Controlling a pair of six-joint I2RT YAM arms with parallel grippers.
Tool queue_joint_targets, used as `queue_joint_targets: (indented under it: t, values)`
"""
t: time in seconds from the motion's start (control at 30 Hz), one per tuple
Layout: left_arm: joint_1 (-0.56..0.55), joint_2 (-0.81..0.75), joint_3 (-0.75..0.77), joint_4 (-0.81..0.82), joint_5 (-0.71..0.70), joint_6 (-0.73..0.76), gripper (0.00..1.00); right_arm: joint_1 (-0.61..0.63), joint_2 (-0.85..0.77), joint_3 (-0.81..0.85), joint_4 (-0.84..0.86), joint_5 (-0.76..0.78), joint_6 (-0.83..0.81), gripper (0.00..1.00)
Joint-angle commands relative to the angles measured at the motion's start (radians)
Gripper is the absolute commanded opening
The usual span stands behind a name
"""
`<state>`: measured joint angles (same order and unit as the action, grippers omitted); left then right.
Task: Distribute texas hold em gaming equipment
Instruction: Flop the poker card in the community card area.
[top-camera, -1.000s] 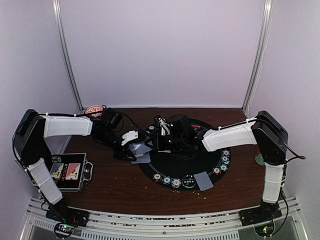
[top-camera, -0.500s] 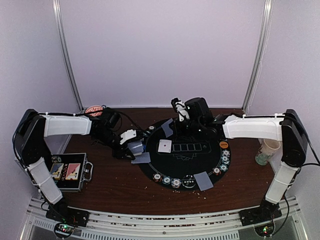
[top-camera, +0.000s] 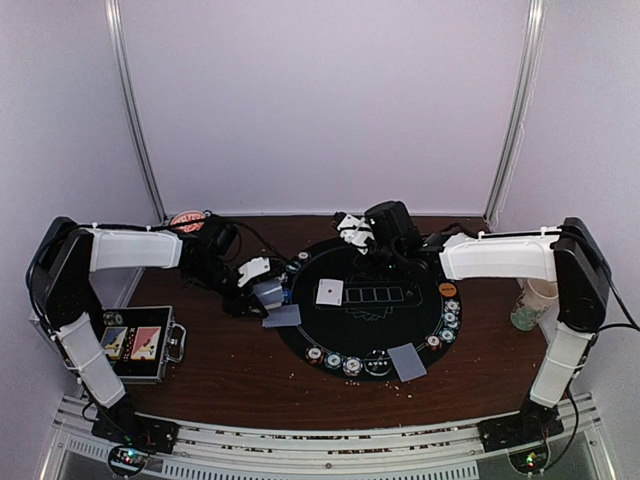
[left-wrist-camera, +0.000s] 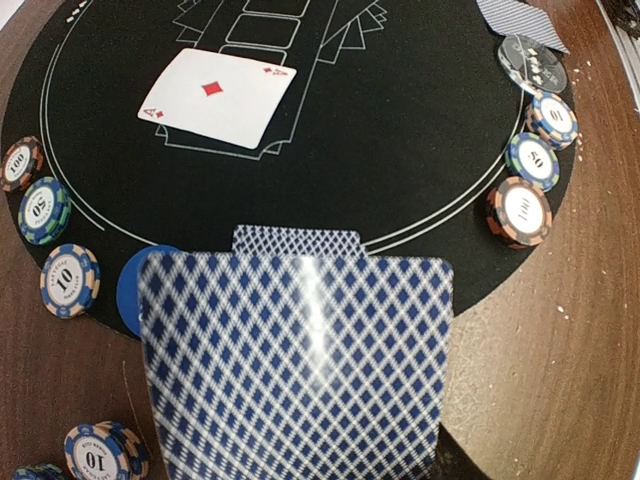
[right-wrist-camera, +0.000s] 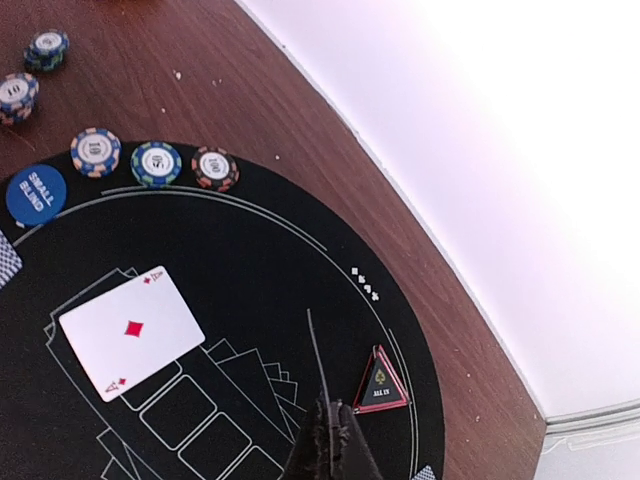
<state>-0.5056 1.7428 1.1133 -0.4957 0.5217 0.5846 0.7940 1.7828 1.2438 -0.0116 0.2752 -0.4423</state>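
Blue-backed deck (left-wrist-camera: 295, 370) gripped in left tool (top-camera: 258, 282); board deal seemingly underway. Shut right tool (right-wrist-camera: 328, 440), ace (right-wrist-camera: 132, 332) ahead-left of it, should lay its drawn card on the board next.

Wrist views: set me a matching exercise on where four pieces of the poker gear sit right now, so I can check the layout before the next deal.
Things:
1. white ace of diamonds card
2. blue diamond-patterned stack of cards
3. round blue small blind button
4. red-edged black triangular all-in marker

Places:
A. at the edge of the black round mat, beside striped poker chips
B. on the mat, close to the right gripper
C. face up on an outlined slot of the mat
D. in the left gripper

Pairs: 1-C, 2-D, 3-A, 4-B.
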Motion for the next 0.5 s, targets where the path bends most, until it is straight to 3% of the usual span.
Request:
queue_joint_targets:
  t: [0.0,0.3,0.47]
  values:
    - [0.009,0.015,0.032,0.023,0.028,-0.004,0.48,0.007,0.074,-0.019,0.107,0.039,-0.188,0.00]
    - [0.010,0.007,0.029,0.023,0.038,-0.006,0.48,0.022,0.255,0.075,0.097,0.041,-0.265,0.00]
    - [0.011,0.001,0.028,0.023,0.043,-0.006,0.48,0.032,0.274,0.051,0.120,0.029,-0.275,0.00]
